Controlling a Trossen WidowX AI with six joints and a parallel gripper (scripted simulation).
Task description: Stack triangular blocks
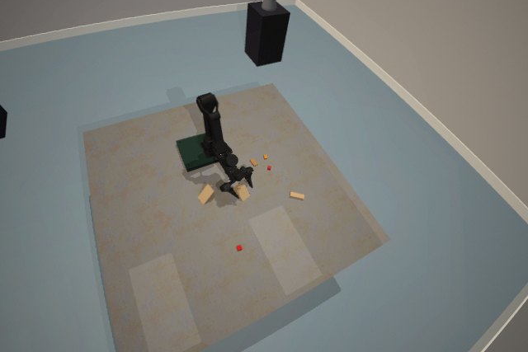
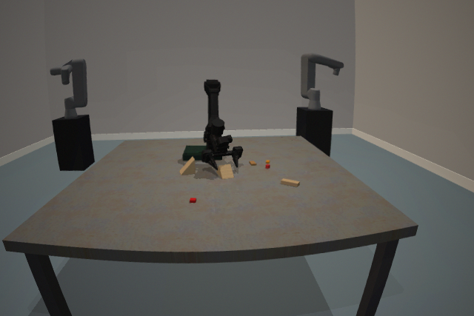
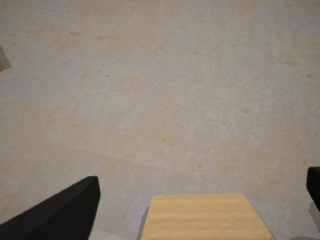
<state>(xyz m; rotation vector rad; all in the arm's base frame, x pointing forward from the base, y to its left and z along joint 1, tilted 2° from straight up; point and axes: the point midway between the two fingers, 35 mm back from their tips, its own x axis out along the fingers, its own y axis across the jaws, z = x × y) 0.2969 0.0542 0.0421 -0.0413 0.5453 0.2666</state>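
One triangular block appears to rest on the table, a pale wooden face turned toward the exterior camera. My gripper is open and empty, its fingers low and spread on either side of this block, with a gap at both sides in the wrist view. Whether a finger touches the table is not clear. The other triangular block stands apart, to the left in the top and exterior views, its sloped face up. The near block's lower part is cut off in the wrist view.
A wooden bar lies to the right. A small tan piece, an orange cube and a red cube lie right of the arm. Another red piece lies nearer the exterior camera.
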